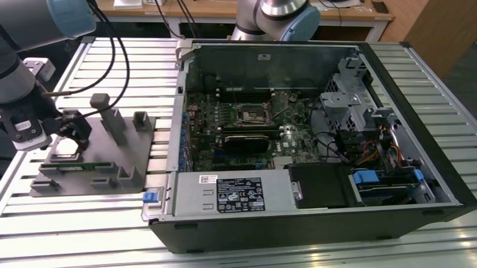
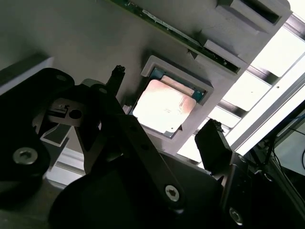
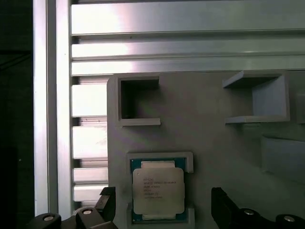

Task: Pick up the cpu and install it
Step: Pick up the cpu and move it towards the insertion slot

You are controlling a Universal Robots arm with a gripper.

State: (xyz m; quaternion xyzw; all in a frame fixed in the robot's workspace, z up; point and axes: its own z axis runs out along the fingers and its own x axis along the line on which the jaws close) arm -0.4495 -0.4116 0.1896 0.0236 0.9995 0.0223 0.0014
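The cpu [image 3: 157,191], a flat square chip with a shiny silver top, lies in a square recess of the grey fixture plate [image 3: 205,124]. In both wrist views my gripper [image 3: 164,200] is open, one black finger [image 3: 107,198] on each side of the chip with a gap to it. The second wrist view shows the cpu [image 2: 164,106] between the fingertips [image 2: 209,131] of the gripper [image 2: 163,101]. In the exterior view the gripper [image 1: 72,135] hangs just over the cpu [image 1: 66,148] at the exterior view's left. The black-framed socket [image 1: 252,114] on the green motherboard is uncovered.
The open computer case [image 1: 313,223] takes up the middle and the exterior view's right, with drive cages and cables inside. Grey posts [image 1: 111,120] stand on the fixture plate [image 1: 97,187] beside my gripper. A green memory stick [image 1: 77,166] lies in a slot of the plate.
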